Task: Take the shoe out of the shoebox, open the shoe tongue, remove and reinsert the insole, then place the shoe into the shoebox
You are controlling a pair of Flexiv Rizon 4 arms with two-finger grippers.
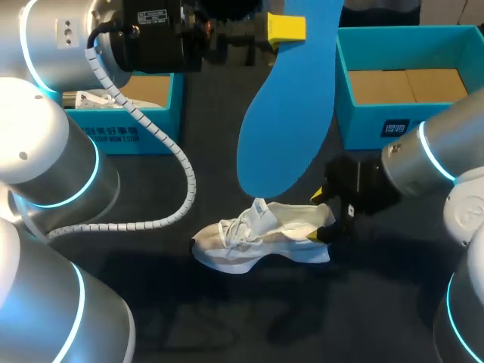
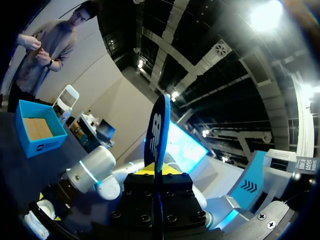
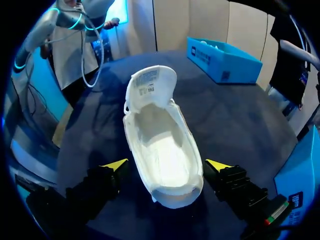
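Head view: flat blue foam insole (image 1: 286, 113) pinched in left tool (image 1: 286, 29), hanging above white mesh sneaker (image 1: 261, 240) at mid tabletop (image 1: 189, 321), heel toward right edge. Left wrist view: same grip, edge-on. Right wrist view: right tool (image 3: 166, 165) spread astride heel (mouth upward).

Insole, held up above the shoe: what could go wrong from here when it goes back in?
1. The left end effector grips the insole by one side edge only. A free end could swing or buckle and miss the opening of the shoe.
2. The right end effector is at the heel only, so a push from the insole might slide or tip the shoe.
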